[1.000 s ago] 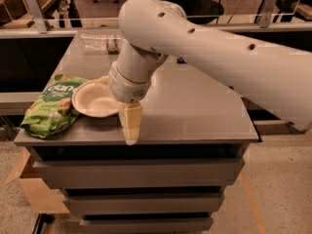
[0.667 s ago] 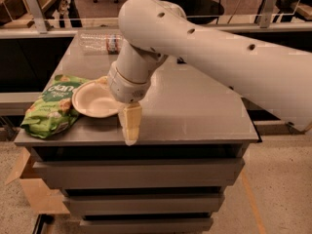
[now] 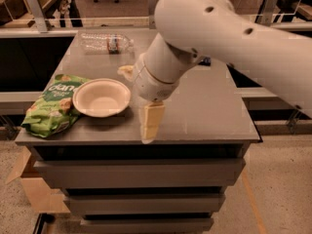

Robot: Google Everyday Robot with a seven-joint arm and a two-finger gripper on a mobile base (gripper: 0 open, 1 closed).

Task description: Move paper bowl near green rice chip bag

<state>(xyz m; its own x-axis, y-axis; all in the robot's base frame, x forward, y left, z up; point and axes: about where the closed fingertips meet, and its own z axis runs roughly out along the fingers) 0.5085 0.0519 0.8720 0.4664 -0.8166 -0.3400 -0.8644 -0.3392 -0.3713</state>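
The paper bowl [image 3: 101, 97] sits upright on the grey table [image 3: 204, 111], at its left side. Its left rim touches the green rice chip bag [image 3: 52, 105], which lies flat at the table's left front corner. My gripper [image 3: 150, 123] hangs from the big white arm [image 3: 195, 43] and points down over the table's front edge, a short way right of the bowl. It holds nothing that I can see.
A clear plastic bottle [image 3: 105, 43] lies on its side at the table's far left. One finger of my gripper shows just behind the arm's wrist. A cardboard box [image 3: 29, 184] stands on the floor at the left.
My gripper has shifted a little to the right, away from the bowl, so the whole bowl now shows. The bowl and bag stay together.
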